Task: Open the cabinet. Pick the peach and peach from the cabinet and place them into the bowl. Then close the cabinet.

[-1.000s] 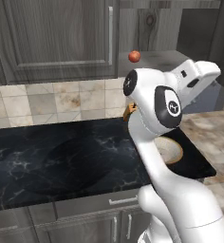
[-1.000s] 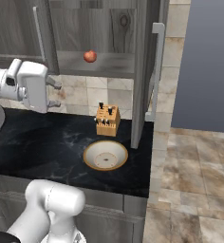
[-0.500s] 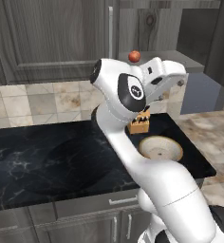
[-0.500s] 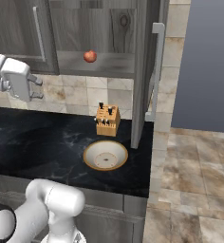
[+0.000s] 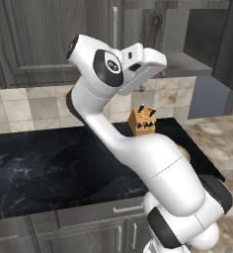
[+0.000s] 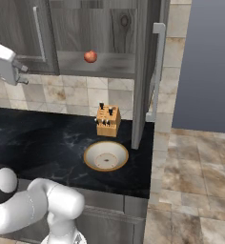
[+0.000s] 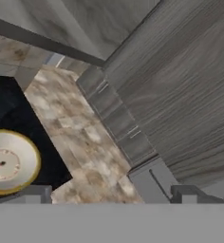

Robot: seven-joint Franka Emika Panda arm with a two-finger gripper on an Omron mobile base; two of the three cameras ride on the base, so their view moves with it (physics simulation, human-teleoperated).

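Right now your tool stands wide apart and empty, up at ten o'clock in the right base view, in front of the shut left door of the cabinet. The cabinet's right door hangs swung open, edge-on to you, its long silver handle facing three o'clock. On the bare shelf inside, one red-orange peach sits at twelve o'clock; you cannot tell where the second peach is. The bowl rests on the dark marble surface, at six o'clock from the knife block and just beside it, apart from the open door. From the hand view you see the bowl at nine o'clock, nothing visible in it.
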